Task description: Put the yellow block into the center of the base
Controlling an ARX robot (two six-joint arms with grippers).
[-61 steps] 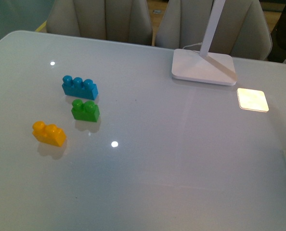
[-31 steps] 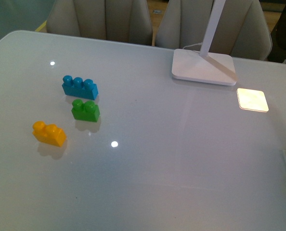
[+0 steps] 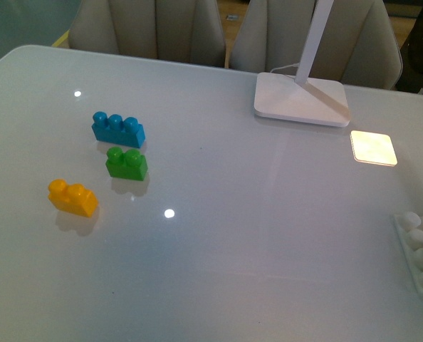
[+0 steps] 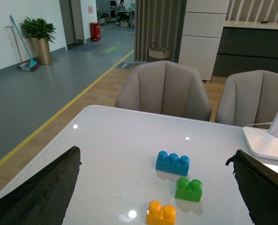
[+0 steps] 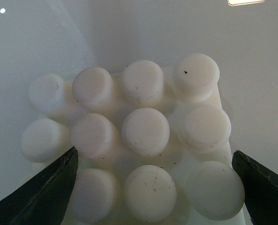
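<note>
Pick-up of the yellow block is judged pending: the spread, empty left hand must be lowered around it; the right hand's hold on the base cannot be told.

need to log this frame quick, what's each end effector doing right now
Left end effector: open, holding nothing.
Right end effector: fingers apart at the base; whether it grips it cannot be told.
</note>
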